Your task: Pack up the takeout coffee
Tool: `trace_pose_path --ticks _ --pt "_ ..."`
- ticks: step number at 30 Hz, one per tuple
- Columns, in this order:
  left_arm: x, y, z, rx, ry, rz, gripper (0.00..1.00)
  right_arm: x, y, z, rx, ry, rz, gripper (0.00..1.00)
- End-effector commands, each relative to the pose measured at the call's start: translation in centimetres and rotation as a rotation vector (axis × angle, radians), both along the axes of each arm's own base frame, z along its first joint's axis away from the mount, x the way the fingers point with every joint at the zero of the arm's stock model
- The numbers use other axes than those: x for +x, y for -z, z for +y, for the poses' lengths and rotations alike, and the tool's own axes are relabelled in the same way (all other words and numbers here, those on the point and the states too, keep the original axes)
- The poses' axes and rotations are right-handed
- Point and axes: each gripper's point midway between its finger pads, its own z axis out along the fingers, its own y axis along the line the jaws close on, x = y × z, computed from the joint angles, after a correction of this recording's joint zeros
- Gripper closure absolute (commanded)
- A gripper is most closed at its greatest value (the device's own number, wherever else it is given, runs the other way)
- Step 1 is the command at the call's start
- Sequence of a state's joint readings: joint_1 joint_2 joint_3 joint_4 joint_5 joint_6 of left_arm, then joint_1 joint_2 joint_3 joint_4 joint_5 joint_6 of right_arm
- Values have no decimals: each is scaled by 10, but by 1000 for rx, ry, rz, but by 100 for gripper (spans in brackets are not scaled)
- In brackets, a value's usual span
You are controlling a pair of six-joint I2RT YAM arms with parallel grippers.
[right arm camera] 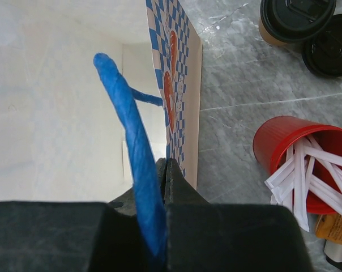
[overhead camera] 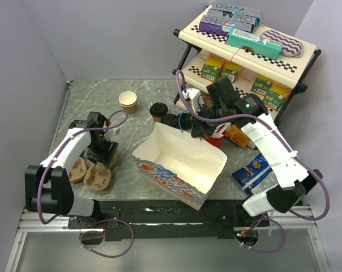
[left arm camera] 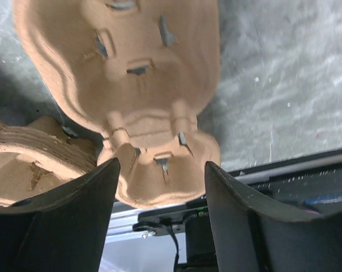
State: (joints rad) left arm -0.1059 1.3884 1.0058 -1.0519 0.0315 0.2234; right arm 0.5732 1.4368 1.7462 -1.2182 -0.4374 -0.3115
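Observation:
A brown cup with a black lid stands behind the bag, a little left of some loose black lids. The cup and a loose lid show in the right wrist view [right arm camera: 295,17] [right arm camera: 332,52]. The white paper bag [overhead camera: 179,164] with blue checks stands open mid-table. My right gripper [overhead camera: 200,133] [right arm camera: 167,164] is shut on the bag's far rim [right arm camera: 185,68], beside its blue handle [right arm camera: 125,113]. My left gripper [overhead camera: 101,152] [left arm camera: 161,164] is open, its fingers straddling the end of a brown pulp cup carrier [left arm camera: 137,85] [overhead camera: 98,177] just below it.
A lidless brown cup [overhead camera: 128,102] stands at the back left. A red cup of stirrers [overhead camera: 219,134] [right arm camera: 298,161] is right of the bag. A second pulp carrier [overhead camera: 77,169] lies left of the first. A blue snack packet [overhead camera: 253,173] and a stocked shelf [overhead camera: 244,42] are on the right.

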Motion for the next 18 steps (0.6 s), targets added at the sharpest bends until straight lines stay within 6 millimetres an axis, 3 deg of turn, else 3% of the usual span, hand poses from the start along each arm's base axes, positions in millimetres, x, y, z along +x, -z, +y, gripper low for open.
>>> trace_pose_path --ticks 1,10,18 --pt "15 4 1 13 -69 -45 34 4 -10 1 29 21 -29 100" --pt "32 14 4 35 -96 -81 39 5 -12 0 30 29 -36 100" --pt "19 22 7 56 -95 -24 44 5 -9 0 25 34 -36 100"
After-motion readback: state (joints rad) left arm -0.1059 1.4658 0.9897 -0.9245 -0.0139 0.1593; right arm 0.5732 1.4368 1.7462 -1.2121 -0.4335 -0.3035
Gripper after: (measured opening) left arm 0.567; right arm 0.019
